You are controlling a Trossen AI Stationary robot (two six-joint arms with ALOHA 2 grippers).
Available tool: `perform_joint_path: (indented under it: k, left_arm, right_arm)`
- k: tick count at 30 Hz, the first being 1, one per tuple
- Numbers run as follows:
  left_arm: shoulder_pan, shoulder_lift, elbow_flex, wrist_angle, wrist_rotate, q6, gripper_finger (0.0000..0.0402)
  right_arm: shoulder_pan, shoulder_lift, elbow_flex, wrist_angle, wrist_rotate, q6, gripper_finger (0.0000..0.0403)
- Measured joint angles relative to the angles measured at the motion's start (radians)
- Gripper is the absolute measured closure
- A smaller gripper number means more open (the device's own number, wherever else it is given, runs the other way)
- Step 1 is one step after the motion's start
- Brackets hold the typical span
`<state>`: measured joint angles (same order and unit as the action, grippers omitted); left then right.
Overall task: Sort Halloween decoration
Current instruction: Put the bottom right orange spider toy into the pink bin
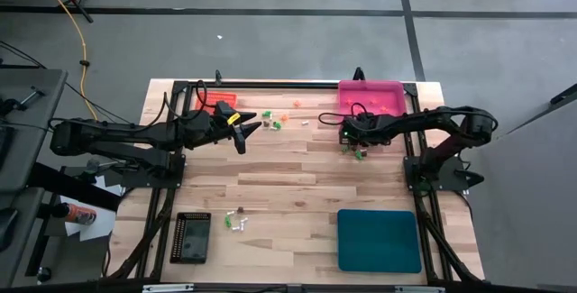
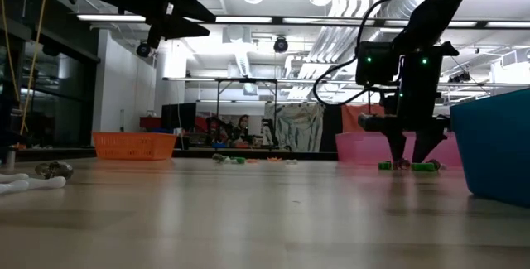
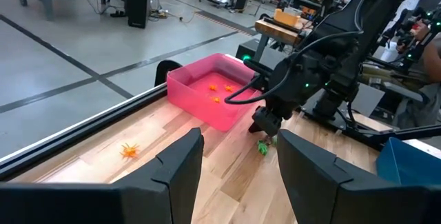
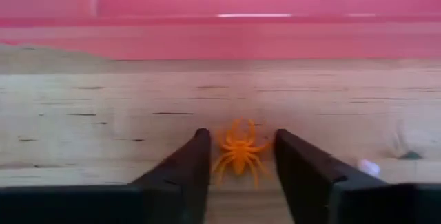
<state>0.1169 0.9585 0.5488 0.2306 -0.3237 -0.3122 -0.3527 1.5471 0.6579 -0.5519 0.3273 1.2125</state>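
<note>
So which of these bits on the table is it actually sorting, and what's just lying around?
Part of the job:
- orange spider between the right gripper fingers
- green trinkets
- pink tray
- orange tray
- teal tray
- black tray

Lying about:
- yellow cable on the floor

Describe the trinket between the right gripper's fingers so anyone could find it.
Start at the pink tray at the table's far right. Just in front of it, the right gripper stands open over an orange spider lying on the wood. The trinkets beside it are green.

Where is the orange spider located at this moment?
In the right wrist view, the orange spider lies on the wooden table, between the fingers of the right hand, just in front of the pink tray on the table's right side.
</note>
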Motion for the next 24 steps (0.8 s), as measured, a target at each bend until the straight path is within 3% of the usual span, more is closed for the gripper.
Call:
perform_joint_path:
  k: [4,6,16,20,24]
  left_arm:
    - [0.000,0.000,0.000,0.000,0.000,0.000,0.0229]
    - [0.000,0.000,0.000,0.000,0.000,0.000,0.0229]
    - [0.000,0.000,0.000,0.001,0.000,0.002,0.0229]
    - [0.000,0.000,0.000,0.001,0.000,0.002,0.0229]
    - [0.000,0.000,0.000,0.013,0.000,0.000,0.0229]
  right_arm:
    - [0.008,-0.012,-0.001,-0.012,0.001,-0.027,0.0363]
    - [0.021,-0.026,-0.003,-0.016,0.008,-0.046,0.0389]
    - [0.084,-0.228,-0.008,-0.011,0.002,-0.144,0.0399]
    - [0.129,-0.353,-0.007,0.165,0.014,-0.281,0.0400]
    - [0.172,-0.426,-0.006,0.457,0.005,-0.441,0.0401]
